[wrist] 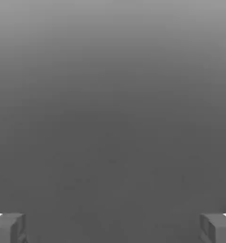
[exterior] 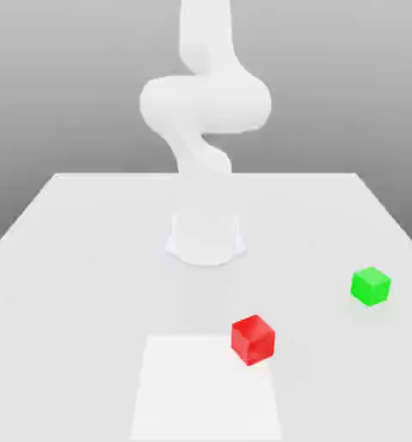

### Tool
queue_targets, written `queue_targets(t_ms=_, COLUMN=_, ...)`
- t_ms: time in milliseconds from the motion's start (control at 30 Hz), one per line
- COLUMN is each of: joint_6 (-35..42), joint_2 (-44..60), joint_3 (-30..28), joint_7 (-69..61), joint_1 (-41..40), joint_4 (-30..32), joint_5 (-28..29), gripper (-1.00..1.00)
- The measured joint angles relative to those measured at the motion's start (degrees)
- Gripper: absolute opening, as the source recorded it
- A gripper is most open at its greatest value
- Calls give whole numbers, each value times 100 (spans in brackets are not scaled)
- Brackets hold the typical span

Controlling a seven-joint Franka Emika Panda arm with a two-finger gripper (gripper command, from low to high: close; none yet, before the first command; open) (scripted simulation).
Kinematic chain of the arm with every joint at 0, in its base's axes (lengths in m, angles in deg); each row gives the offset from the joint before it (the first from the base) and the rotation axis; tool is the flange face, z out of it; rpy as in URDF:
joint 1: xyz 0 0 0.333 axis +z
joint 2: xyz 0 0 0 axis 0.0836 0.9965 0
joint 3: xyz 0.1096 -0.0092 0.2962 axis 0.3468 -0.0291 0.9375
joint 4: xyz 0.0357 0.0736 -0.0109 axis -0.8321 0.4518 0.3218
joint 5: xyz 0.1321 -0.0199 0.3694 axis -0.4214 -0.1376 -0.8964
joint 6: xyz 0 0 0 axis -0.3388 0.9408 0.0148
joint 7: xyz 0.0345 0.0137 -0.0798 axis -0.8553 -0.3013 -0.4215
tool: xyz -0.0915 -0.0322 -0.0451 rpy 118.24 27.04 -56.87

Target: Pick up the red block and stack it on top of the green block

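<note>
Exterior view: a pale, washed-out robot arm (exterior: 205,108) rises from a round base (exterior: 206,237) near the middle of a white table (exterior: 71,259), against a plain grey backdrop. The arm's upper links bend and climb out past the upper edge of the picture.

On the table, the red block (exterior: 253,339) sits on the near side, in front of the base and slightly toward the exterior view's right. It touches the far right corner of a brighter white rectangle (exterior: 205,388) marked on the tabletop. The green block (exterior: 370,286) sits farther toward the exterior view's right and a little farther back, well apart from the red block. Both cubes rest flat on the table, each alone, with nothing on top of either.

Hand view: the camera looks out at a smooth grey gradient. The gripper (wrist: 113,228) appears as two grey fingertips (wrist: 8,228) at opposite corners of the picture, spread wide apart. The hand is released, with only grey background between the fingertips.

No containers appear in either view.
</note>
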Motion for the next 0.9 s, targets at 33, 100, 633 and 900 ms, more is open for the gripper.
queue_targets(t_ms=33, joint_6=-140, joint_2=192, joint_3=-4, joint_7=-91, joint_1=62, joint_4=167, joint_5=-6, gripper=0)
queue_targets(t_ms=100, joint_6=-414, joint_2=569, joint_3=-11, joint_7=-269, joint_1=185, joint_4=492, joint_5=-15, gripper=0)
queue_targets(t_ms=633, joint_6=-2944, joint_2=4072, joint_3=104, joint_7=-1611, joint_1=1015, joint_4=2933, joint_5=8, gripper=0)
queue_targets(t_ms=900, joint_6=-3982, joint_2=5298, joint_3=41, joint_7=-1597, joint_1=1079, joint_4=2818, joint_5=67, gripper=-100)
